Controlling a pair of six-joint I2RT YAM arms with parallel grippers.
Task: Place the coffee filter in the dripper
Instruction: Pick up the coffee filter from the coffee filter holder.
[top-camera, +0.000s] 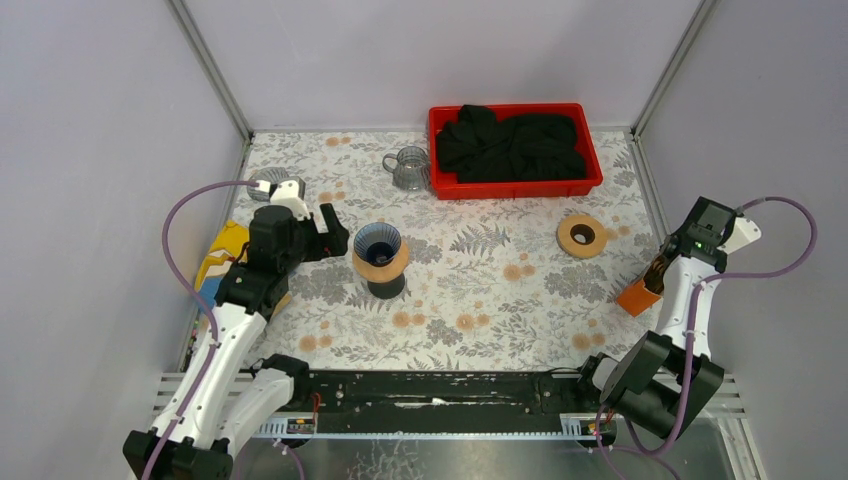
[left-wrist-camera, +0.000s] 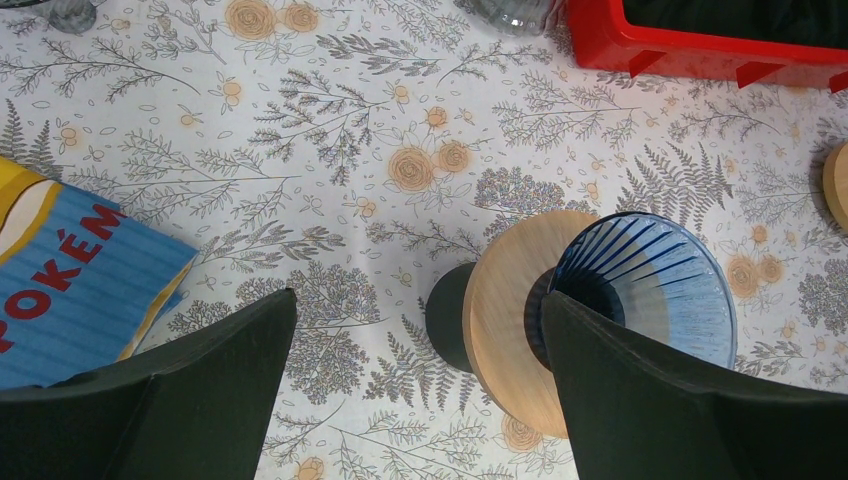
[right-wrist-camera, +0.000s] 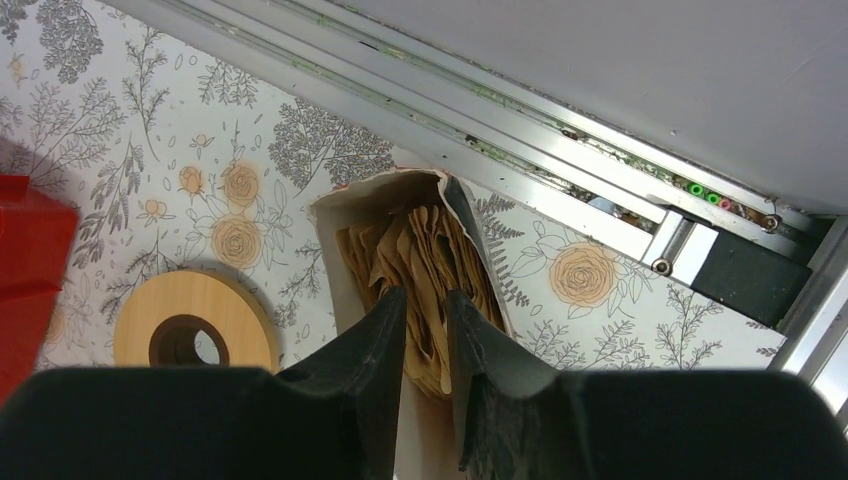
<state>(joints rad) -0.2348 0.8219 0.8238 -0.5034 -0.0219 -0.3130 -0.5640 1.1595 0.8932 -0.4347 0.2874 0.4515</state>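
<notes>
1. Nearest: right jaws set narrow on the stack of coffee filters (right-wrist-camera: 425, 255) inside the box (right-wrist-camera: 328, 260), by the right edge of the worktop (right-wrist-camera: 130, 150); unclear how many sheets are pinched.
2. Risk there: lifting several filters together, or dragging the light box along, through too deep a bite.
3. Farther off: left jaws spread wide and empty, just beside the dripper (left-wrist-camera: 640, 275) on its wooden stand (left-wrist-camera: 505, 320).
4. Risk here: nudging the dripper over with those wide jaws, or crumpling a limp filter on the rim.
</notes>
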